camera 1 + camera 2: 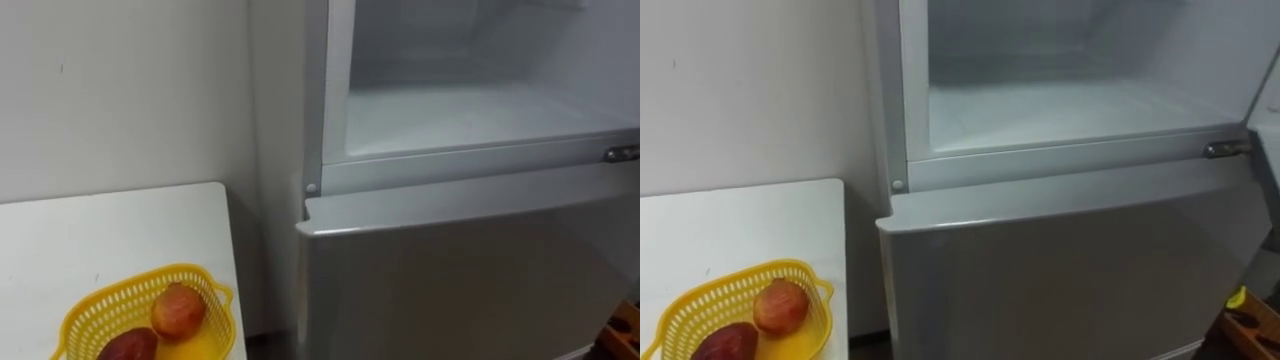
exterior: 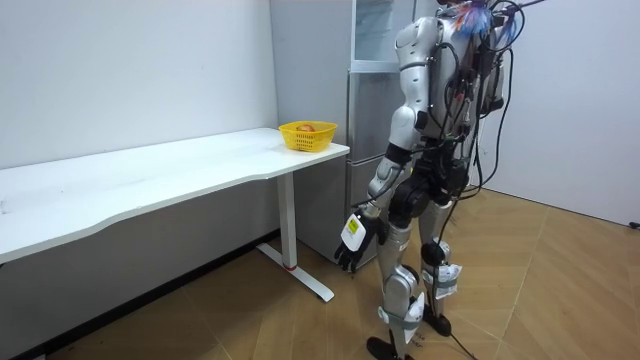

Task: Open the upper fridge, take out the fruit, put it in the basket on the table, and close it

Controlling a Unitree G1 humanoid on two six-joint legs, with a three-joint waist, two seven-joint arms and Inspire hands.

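I face the grey fridge [image 1: 460, 270] [image 2: 365, 110]. Its upper compartment [image 1: 470, 115] stands open, and the white shelf inside is bare. The lower door is closed. To my left a yellow basket [image 1: 95, 310] [image 2: 307, 135] sits on the corner of the white table [image 1: 110, 225]. It holds a reddish-orange round fruit [image 1: 178, 310] and a darker red one [image 1: 128, 346]. In the room view my left hand [image 2: 355, 238] hangs beside my thigh, fingers relaxed and holding nothing.
A metal hinge [image 1: 620, 153] sits at the right end of the bar between the two compartments. The long white table [image 2: 150, 170] runs along the wall to my left, its end close to the fridge side. Wooden floor lies behind me.
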